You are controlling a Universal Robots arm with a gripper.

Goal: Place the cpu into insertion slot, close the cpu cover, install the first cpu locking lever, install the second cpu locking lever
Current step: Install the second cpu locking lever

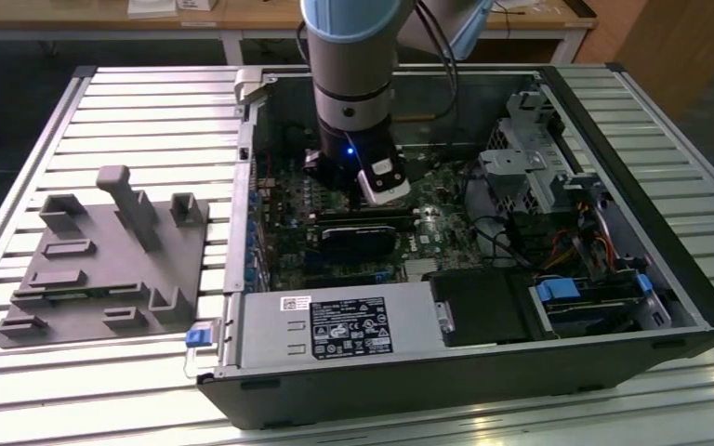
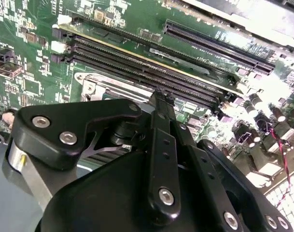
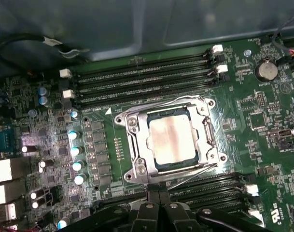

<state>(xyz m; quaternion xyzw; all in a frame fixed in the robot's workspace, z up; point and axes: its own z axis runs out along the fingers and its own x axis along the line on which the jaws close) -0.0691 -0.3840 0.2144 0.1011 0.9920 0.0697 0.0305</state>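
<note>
The cpu (image 3: 172,137), a pale silvery square, sits in the insertion slot (image 3: 211,134) on the green board. The cpu cover (image 3: 137,145), a grey metal frame, lies flat around it. One thin wire locking lever (image 3: 161,104) runs along one side of the cover and another (image 3: 195,173) along the opposite side; whether they are latched I cannot tell. My gripper (image 3: 159,192) is shut, fingertips just off the socket's edge beside the second lever, nothing visible between them. Its black fingers (image 2: 160,104) hang over a silvery socket corner (image 2: 105,89). In the exterior view the gripper (image 1: 379,190) is low inside the open computer case.
Long black memory slots (image 3: 142,79) flank the socket on two sides. Capacitors (image 3: 75,150) and a coin battery (image 3: 266,69) stand nearby. A black-finned card (image 1: 357,240), power supply (image 1: 332,327) and drive cage (image 1: 524,158) crowd the case. A grey fixture plate (image 1: 103,269) lies at the exterior view's left.
</note>
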